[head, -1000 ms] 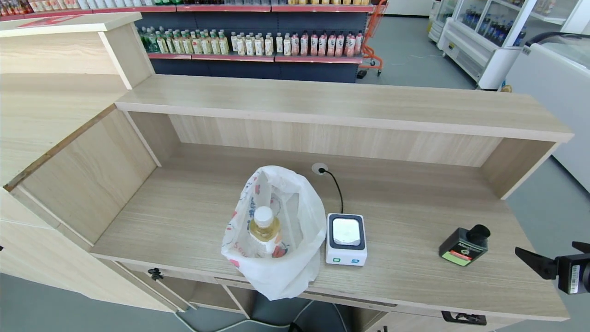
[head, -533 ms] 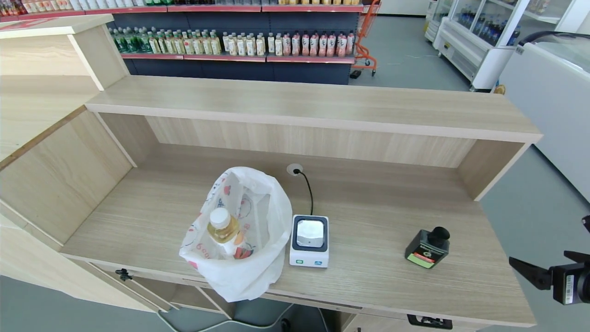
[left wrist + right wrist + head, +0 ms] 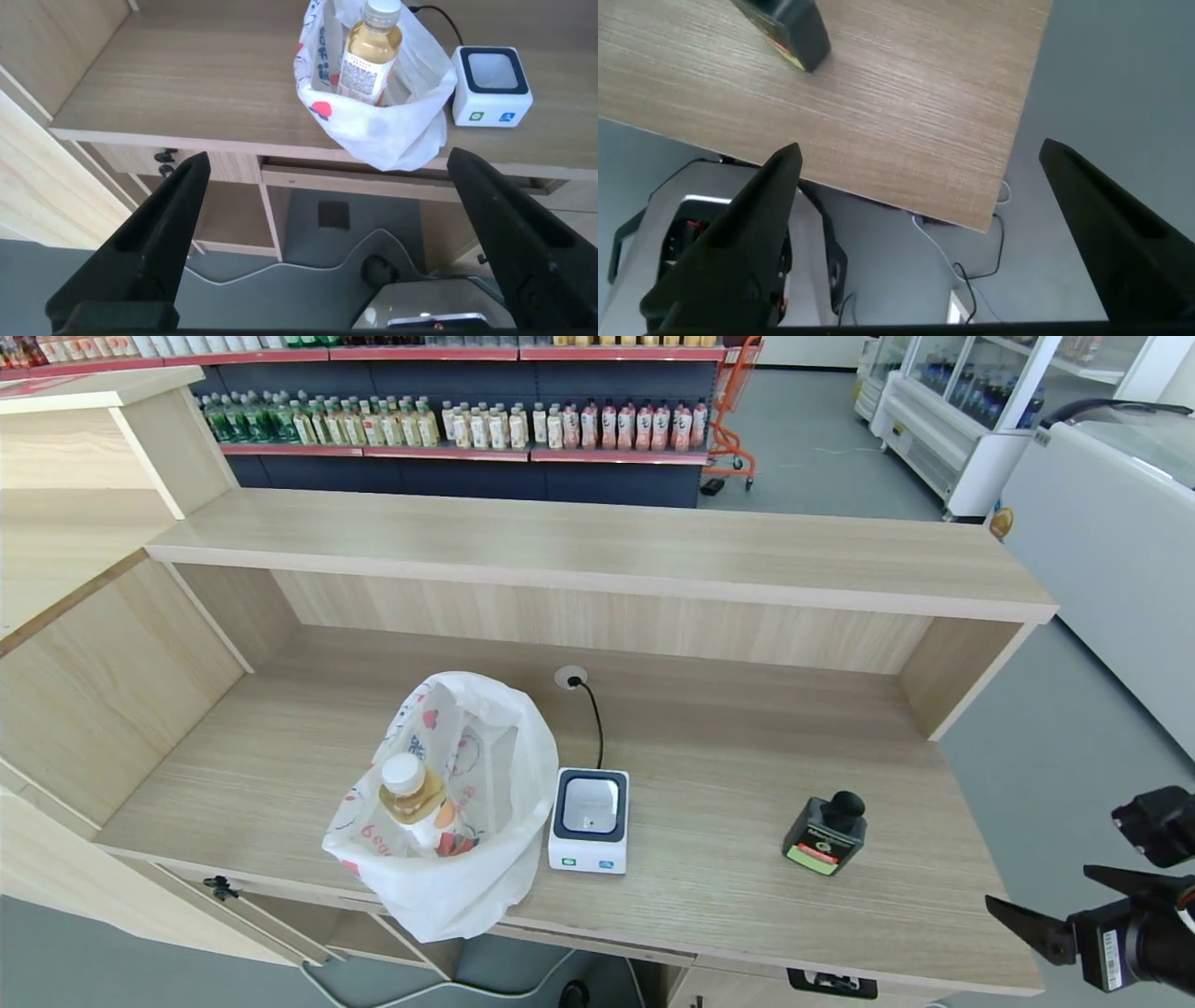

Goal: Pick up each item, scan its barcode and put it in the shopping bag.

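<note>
A white printed shopping bag stands on the wooden counter near its front edge, with a white-capped bottle of yellow drink upright inside. The bag and the bottle also show in the left wrist view. Just right of the bag sits a white barcode scanner, window facing up. A small black bottle with a green and red label lies further right. My right gripper is open, off the counter's right front corner. My left gripper is open, held higher than the counter's front edge.
A black cable runs from the scanner to a grommet at the back. A raised wooden ledge borders the rear and a wooden wall closes the left side. Store shelves of drinks and freezers stand behind.
The head camera has swung right, so the whole scene has shifted left. The right gripper sits lower in the picture. The objects on the counter have kept their places.
</note>
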Available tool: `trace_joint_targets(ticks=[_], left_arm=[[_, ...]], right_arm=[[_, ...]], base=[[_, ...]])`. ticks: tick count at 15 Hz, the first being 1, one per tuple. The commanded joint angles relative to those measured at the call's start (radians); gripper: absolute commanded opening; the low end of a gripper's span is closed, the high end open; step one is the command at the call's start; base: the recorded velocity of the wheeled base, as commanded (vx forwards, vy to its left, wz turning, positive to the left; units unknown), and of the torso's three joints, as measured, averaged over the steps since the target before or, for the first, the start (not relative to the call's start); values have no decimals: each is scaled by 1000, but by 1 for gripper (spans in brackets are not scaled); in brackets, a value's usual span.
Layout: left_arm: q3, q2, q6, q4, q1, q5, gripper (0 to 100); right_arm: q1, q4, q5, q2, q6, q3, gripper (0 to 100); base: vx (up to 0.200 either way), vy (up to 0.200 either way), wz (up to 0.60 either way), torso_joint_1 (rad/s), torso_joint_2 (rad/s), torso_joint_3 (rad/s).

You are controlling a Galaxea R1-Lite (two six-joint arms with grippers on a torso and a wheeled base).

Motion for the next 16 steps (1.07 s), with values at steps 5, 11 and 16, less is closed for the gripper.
trace_joint_targets(ticks=[5, 11, 16], left_arm=[[0, 0, 0, 0, 1, 0, 100], [0, 0, 0, 0, 1, 0, 100], [0, 0, 0, 0, 1, 0, 100]], right_arm=[[85, -77, -1, 349, -103, -187, 100], [245, -451, 25, 674, -123, -219, 100], [294, -453, 59, 751, -132, -274, 100]], base=[[0, 0, 0, 0, 0, 0], [0, 0, 0, 0, 0, 0], [0, 0, 0, 0, 0, 0]])
